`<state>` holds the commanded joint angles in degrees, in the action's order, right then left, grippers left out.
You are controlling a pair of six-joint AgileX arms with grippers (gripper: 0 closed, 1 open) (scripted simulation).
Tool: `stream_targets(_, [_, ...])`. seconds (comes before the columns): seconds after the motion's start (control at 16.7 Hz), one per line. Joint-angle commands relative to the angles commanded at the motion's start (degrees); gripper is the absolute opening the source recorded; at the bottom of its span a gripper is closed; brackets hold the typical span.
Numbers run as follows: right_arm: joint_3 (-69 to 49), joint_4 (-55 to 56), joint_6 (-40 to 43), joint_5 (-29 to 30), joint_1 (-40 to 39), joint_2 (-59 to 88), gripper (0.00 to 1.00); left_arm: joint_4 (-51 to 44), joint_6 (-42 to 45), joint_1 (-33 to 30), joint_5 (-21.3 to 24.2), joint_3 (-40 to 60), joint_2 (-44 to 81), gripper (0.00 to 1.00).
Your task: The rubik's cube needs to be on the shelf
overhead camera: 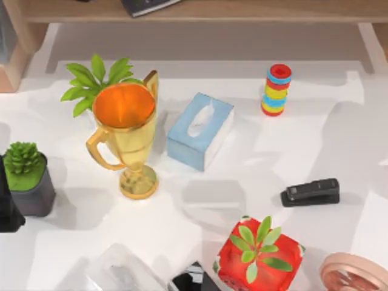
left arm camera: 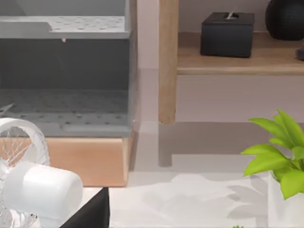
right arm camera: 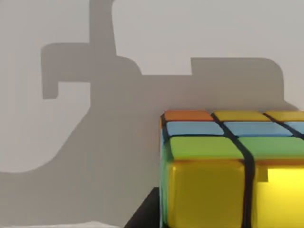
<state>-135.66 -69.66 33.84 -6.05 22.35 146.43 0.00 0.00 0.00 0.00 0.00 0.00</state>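
The rubik's cube [right arm camera: 223,166] sits very close in the right wrist view, showing yellow, green, blue and orange tiles. A dark sliver of finger [right arm camera: 145,213] lies against its yellow side, so my right gripper looks shut on the cube. Behind it a white surface carries the grey shadow of an arm and a block. The shelf [overhead camera: 254,11], a light-brown wooden board, runs along the far edge of the table in the top view. In the left wrist view I see the shelf board [left arm camera: 237,64] and its wooden upright [left arm camera: 168,61].
On the table stand a gold trophy [overhead camera: 124,136], a blue tissue box [overhead camera: 200,130], a striped ring stack [overhead camera: 277,90], a black stapler [overhead camera: 310,192], a red box with leaves [overhead camera: 257,254] and two potted plants [overhead camera: 27,176]. A black box [left arm camera: 227,34] sits on the shelf.
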Motion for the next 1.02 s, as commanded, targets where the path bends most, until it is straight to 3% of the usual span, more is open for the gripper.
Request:
stream_targets(0.6, [3.9, 0.4, 13.8, -7.8, 1.8, -0.5, 0.0, 0.0, 0.0, 0.0, 0.0, 0.0, 0.0, 1.0])
stream_targets(1.02, [-4.2, -5.4, 6.5, -2.8, 0.7, -0.1, 0.0, 0.0, 0.0, 0.0, 0.0, 0.0, 0.0, 1.0])
